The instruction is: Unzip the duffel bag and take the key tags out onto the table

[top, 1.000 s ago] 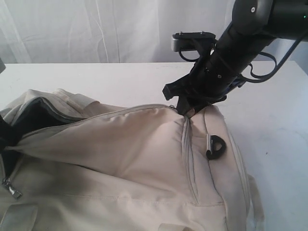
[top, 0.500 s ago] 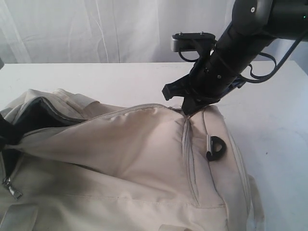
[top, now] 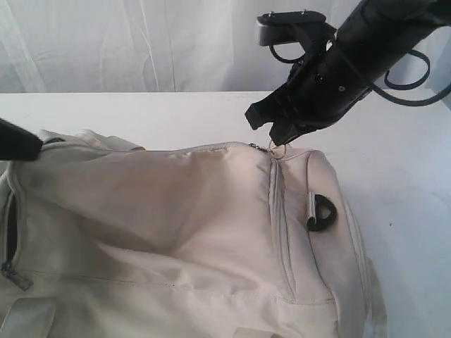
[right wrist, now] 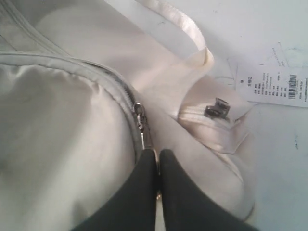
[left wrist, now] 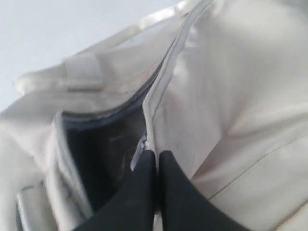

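Observation:
The cream duffel bag lies on the white table, its top panel stretched taut. My right gripper hovers over the bag's far right end, shut on the metal zipper pull just behind the slider. My left gripper is at the bag's left end. In the left wrist view it is shut on the fabric edge beside the open zipper, with dark lining showing in the gap. The key tags are hidden.
A black D-ring hangs on the bag's right side. A second zipper pull sits at the bag's lower left. A paper label lies on the table beyond the bag's end. A white curtain backs the table.
My right gripper has risen with the pull. The left gripper has risen at the left edge, and the sagging top panel is now lifted taut, hiding the gaping opening.

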Robot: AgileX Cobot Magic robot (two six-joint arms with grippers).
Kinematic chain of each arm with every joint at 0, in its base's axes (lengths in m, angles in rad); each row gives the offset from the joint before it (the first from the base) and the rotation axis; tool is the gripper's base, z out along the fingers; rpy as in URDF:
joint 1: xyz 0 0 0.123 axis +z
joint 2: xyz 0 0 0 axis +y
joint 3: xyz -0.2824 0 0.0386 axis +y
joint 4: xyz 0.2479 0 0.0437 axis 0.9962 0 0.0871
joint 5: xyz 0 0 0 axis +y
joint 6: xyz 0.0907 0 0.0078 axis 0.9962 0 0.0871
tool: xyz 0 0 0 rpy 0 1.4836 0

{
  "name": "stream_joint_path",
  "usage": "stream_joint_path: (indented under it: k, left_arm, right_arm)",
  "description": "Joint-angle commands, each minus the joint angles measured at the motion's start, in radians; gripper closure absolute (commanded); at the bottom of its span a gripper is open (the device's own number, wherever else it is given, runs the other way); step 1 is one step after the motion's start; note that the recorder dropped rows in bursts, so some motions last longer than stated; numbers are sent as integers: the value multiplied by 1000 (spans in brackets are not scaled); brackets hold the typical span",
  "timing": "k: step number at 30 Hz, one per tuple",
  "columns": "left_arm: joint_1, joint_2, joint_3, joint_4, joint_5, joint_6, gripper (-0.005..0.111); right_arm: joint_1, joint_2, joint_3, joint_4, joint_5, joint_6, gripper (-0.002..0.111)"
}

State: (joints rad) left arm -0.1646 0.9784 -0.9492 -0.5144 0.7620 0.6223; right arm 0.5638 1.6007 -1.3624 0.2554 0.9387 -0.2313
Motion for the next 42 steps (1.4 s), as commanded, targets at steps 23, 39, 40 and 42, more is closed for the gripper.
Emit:
stream_joint_path:
  k: [23, 39, 40, 42]
  left_arm:
    - [-177, 352, -23, -835, -45, 979, 44]
    - [-302, 588, -95, -1136, -82, 1349, 48]
    - [-302, 598, -103, -1134, -82, 1349, 48]
    - [-302, 613, -113, -1124, -66, 1349, 48]
  right_arm:
    - [-6, -118, -2, 32, 196, -81, 108]
    - [-6, -126, -2, 56, 198, -105, 108]
    - [-6, -126, -2, 56, 198, -105, 108]
    - [-6, -126, -2, 56, 198, -105, 108]
